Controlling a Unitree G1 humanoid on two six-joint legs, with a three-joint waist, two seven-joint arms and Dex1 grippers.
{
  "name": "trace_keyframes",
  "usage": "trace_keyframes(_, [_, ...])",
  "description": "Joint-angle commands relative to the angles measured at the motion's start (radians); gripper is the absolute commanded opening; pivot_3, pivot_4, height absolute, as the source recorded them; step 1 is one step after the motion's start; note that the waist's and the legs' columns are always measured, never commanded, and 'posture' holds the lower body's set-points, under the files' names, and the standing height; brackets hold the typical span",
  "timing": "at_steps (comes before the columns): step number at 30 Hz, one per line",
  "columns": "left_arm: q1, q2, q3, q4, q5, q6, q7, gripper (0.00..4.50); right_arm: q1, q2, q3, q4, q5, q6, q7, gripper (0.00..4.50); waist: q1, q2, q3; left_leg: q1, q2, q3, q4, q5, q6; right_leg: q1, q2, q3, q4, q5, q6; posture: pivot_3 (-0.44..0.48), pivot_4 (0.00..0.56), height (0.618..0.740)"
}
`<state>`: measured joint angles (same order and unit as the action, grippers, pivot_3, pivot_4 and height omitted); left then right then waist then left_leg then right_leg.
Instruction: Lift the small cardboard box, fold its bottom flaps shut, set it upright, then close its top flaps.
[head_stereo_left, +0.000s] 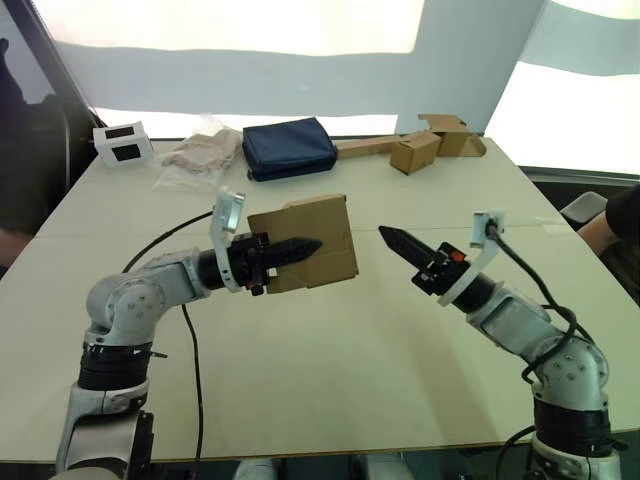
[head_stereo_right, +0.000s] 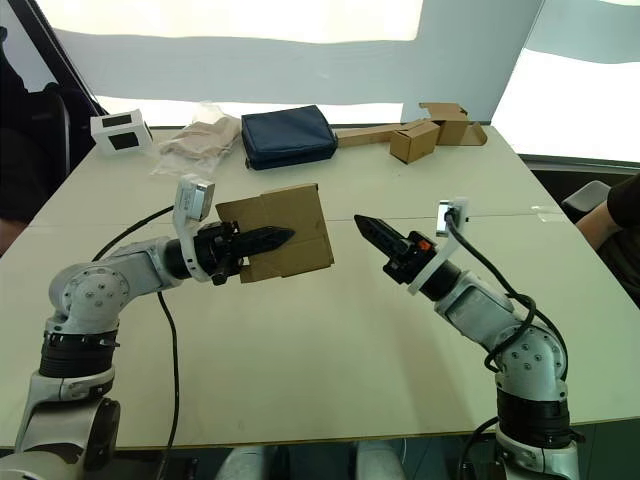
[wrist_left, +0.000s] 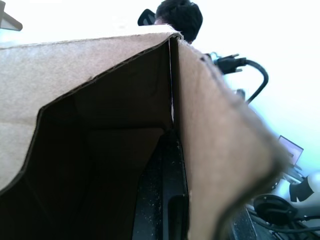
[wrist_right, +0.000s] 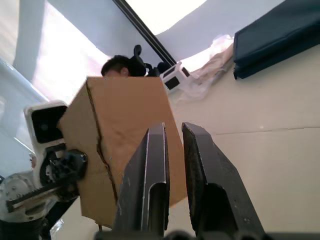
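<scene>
The small cardboard box (head_stereo_left: 330, 270) hangs above the middle of the table, held on its side. My left gripper (head_stereo_left: 310, 245) is shut on one of its walls. In the left wrist view a black finger (wrist_left: 165, 200) lies inside the box against that wall (wrist_left: 220, 130), and the end facing the wrist stands open. I cannot tell the top flaps from the bottom flaps. My right gripper (head_stereo_left: 387, 235) is shut and empty, a short gap to the right of the box and pointing at it. In the right wrist view its fingers (wrist_right: 150, 170) aim at a closed brown face (wrist_right: 125, 110).
At the table's far side lie a navy pouch (head_stereo_left: 289, 148), a clear bag of beige stuff (head_stereo_left: 200, 152), a small white block (head_stereo_left: 123, 143) and smaller brown boxes joined to a cardboard strip (head_stereo_left: 415, 150). People sit at the left (head_stereo_left: 15, 200) and right (head_stereo_left: 620, 225) edges.
</scene>
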<state>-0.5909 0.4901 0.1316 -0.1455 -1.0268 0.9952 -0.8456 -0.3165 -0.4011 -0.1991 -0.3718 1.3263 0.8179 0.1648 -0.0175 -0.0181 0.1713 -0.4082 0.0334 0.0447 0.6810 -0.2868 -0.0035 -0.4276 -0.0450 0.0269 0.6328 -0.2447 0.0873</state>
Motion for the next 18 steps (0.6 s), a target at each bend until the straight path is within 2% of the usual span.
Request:
trace_keyframes(1, [-0.021, 0.003, 0.012, -0.03, -0.021, -0.003, -0.006, 0.0, -0.023, 0.024, 0.057, -0.066, -0.025, -0.003, 0.008, 0.51, 0.0, 0.0, 0.0, 0.0, 0.0, 0.0, 0.0, 0.0, 0.0, 0.0, 0.0, 0.0, 0.0, 0.0, 0.0, 0.0, 0.15, 0.74])
trace_keyframes(9, [-0.022, -0.001, -0.001, -0.023, -0.012, -0.007, -0.01, 0.0, -0.027, 0.037, 0.117, -0.12, -0.05, 0.003, 0.021, 0.51, 0.004, 0.0, 0.0, -0.001, -0.001, 0.001, 0.0, 0.0, 0.0, 0.0, -0.002, 0.0, -0.001, 0.0, 0.0, 0.0, 0.15, 0.74])
trace_keyframes(18, [-0.038, 0.033, -0.015, -0.023, 0.007, 0.003, -0.025, 0.0, 0.03, -0.086, -0.041, -0.099, -0.055, -0.014, 0.038, 0.51, 0.005, 0.0, 0.0, -0.001, -0.001, 0.0, 0.0, 0.0, 0.0, 0.0, -0.001, 0.0, -0.001, 0.0, 0.0, 0.0, 0.15, 0.74])
